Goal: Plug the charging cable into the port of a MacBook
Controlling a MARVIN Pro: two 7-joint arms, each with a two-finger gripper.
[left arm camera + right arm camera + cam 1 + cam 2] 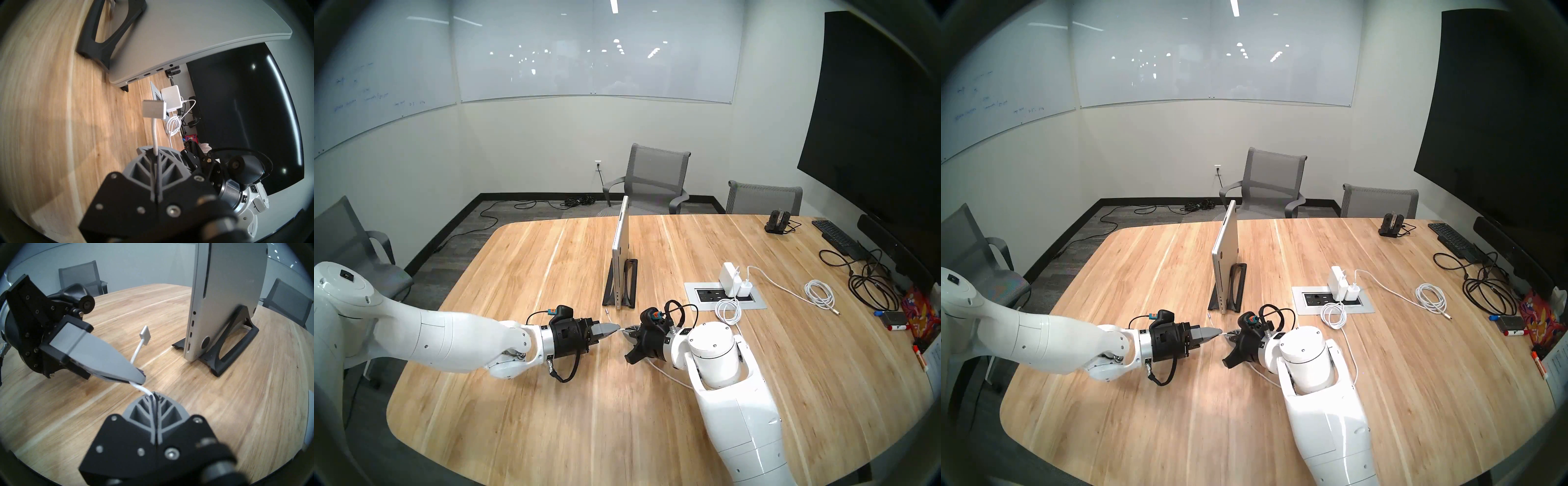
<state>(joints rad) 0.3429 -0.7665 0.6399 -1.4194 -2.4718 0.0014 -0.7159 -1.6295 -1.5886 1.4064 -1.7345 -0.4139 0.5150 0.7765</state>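
Nearest the robot, above the pale wooden tabletop [551,390], the two grippers meet tip to tip. The right gripper [153,396] has its grey ribbed fingers pressed together on the long thin white charging cable [136,353], pinching the cord. Just beyond it the left gripper [141,377] is likewise clamped on the same cord, a little nearer the cable's free end. From the left gripper's tip the cord rises clear of the tabletop and ends in a small flat squarish silver-white connector [153,109], which hangs in the air, apart from the laptop. Further on, the slim silver-grey aluminium MacBook [226,299] stands upright on its edge in a black slotted stand [237,348], its row of ports facing the grippers. To the right sits a white power brick [729,276] plugged into a recessed outlet panel [724,297], with loops of white cord beside it.
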